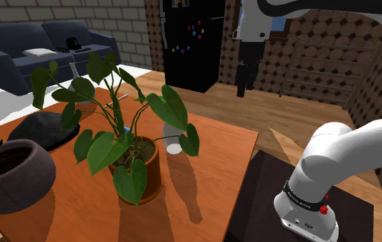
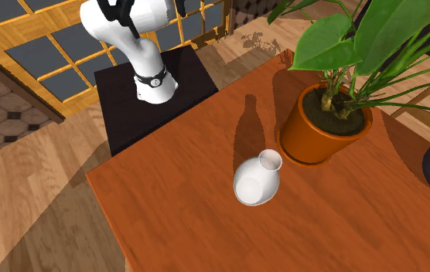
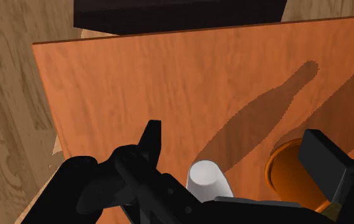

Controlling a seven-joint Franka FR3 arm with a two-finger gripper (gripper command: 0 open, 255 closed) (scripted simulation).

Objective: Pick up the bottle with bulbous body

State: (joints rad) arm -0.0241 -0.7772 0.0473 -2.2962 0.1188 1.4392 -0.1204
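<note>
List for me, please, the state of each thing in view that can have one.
gripper: open, high over the table, holding nothing
white bottle: upright on the table, not held
orange plant pot: upright, beside the white bottle
dark pot: upright on the table

- A dark blue sofa (image 1: 38,48) stands against a grey block wall (image 1: 124,17), past the tabletop's (image 2: 190,224) far corner.
- A black refrigerator (image 1: 193,45) carries coloured magnets.
- A wood plank floor (image 2: 35,201) meets a wood-framed grid of grey panes (image 2: 66,46).
</note>
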